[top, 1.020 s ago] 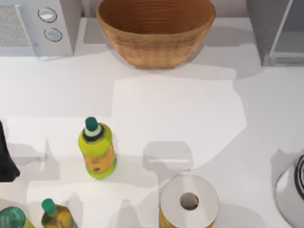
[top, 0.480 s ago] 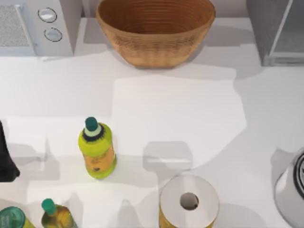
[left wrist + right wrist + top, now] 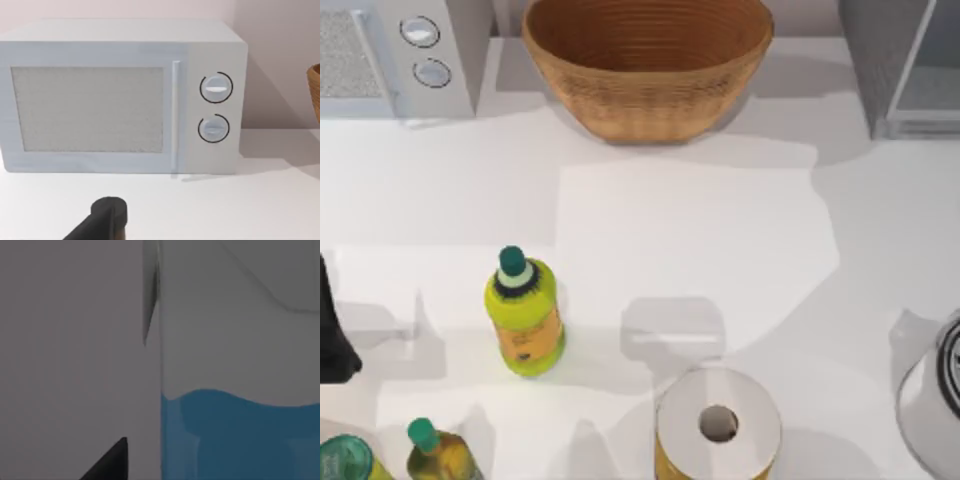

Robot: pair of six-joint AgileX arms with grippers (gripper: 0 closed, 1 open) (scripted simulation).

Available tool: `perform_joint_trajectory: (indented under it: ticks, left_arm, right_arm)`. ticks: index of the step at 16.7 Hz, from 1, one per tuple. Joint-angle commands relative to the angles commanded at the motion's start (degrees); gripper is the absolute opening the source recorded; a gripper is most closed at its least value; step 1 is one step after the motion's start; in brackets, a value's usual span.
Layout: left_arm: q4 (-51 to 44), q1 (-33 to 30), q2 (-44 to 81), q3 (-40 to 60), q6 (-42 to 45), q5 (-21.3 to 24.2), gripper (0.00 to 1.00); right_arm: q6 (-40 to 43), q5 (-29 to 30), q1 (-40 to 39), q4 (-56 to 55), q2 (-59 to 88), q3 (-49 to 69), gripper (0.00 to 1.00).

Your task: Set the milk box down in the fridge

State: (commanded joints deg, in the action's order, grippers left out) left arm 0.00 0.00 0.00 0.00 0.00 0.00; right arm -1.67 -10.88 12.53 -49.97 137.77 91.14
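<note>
The milk box (image 3: 240,390) stands very close in the right wrist view, white on top and bright blue below, against a plain grey background. A dark part of my right gripper (image 3: 110,462) shows just beside the carton's edge. The fridge (image 3: 868,60) is at the table's far right corner, dark grey with a paler inner panel (image 3: 932,75). At the right edge of the top view sits a pale rounded body with dark rings (image 3: 932,400), apparently part of my right arm. My left gripper (image 3: 332,330) stays parked at the left edge, facing the microwave (image 3: 120,95).
A wicker basket (image 3: 648,60) stands at the back centre and the microwave (image 3: 400,55) at the back left. A yellow-green bottle (image 3: 524,315) is left of centre, a paper roll (image 3: 718,425) at the front, and another bottle (image 3: 435,455) and a teal lid (image 3: 342,460) at the front left.
The pale rounded body at the right edge of the top view has shifted slightly. The left arm and the things on the table have not moved.
</note>
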Motion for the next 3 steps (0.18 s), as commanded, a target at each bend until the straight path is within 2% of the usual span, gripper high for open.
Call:
perform_joint_trajectory:
  ticks: [3]
  left_arm:
    - [0.00, 0.00, 0.00, 0.00, 0.00, 0.00, 1.00]
  right_arm:
    - [0.00, 0.00, 0.00, 0.00, 0.00, 0.00, 1.00]
